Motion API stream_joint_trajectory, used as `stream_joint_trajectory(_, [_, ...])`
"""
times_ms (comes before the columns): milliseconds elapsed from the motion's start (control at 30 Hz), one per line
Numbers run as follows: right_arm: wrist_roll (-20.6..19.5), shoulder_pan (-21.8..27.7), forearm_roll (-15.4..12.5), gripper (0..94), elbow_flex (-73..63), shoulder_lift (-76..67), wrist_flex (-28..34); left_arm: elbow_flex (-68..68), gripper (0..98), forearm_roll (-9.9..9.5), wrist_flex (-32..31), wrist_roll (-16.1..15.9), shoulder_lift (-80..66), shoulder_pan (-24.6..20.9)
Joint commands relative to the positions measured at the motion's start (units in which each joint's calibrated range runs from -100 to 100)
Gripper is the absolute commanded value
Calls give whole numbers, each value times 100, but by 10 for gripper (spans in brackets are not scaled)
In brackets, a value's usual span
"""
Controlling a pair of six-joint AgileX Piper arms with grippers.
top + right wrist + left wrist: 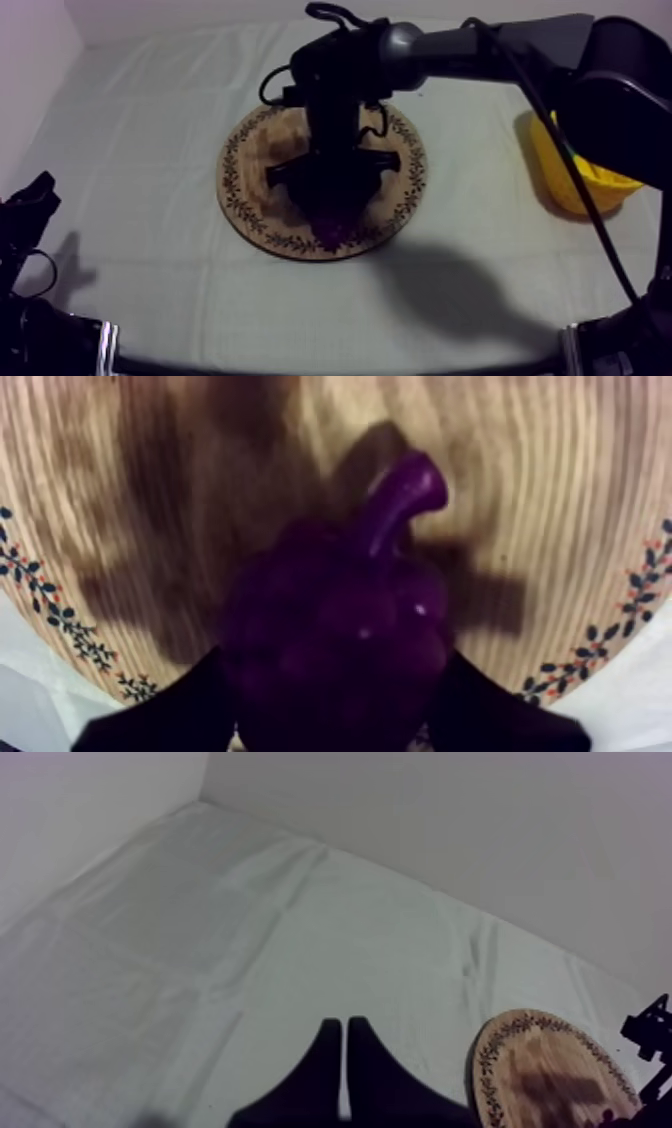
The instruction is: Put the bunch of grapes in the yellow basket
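Right tool grips the bunch of grapes near the front rim of the wooden board; left tool lies shut, empty. Held across rounded fruit, the bunch may slip before reaching the yellow basket at the desk's right edge.

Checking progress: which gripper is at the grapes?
The right gripper, its fingers either side of the bunch of grapes on the wooden board; the left gripper sits shut over bare cloth.

No text, label, brand or number can be read anywhere; the wooden board bears only rim ornament.
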Motion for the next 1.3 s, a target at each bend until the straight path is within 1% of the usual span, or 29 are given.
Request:
stream_joint_trajectory(0, [-4, 3, -9, 403, -4, -52, 14, -4, 0, 1, 0, -1, 2, 2])
stream_joint_trajectory(333, [25, 32, -6, 399, 5, -407, 128, -4, 0, 1, 0, -1, 2, 2])
stream_joint_trajectory(500, [88, 81, 25, 403, 7, -804, 329, -4, 0, 1, 0, -1, 2, 2])
stream_joint_trajectory(867, [389, 266, 279, 409, -465, -1904, 1041, -4, 0, 1, 0, -1, 2, 2])
stream_joint_trajectory(1100, [558, 508, 482, 404, -739, -2484, 1126, -4, 0, 1, 0, -1, 2, 2])
stream_joint_trajectory(1267, [649, 582, 618, 409, -624, -2798, 1127, -4, 0, 1, 0, -1, 2, 2])
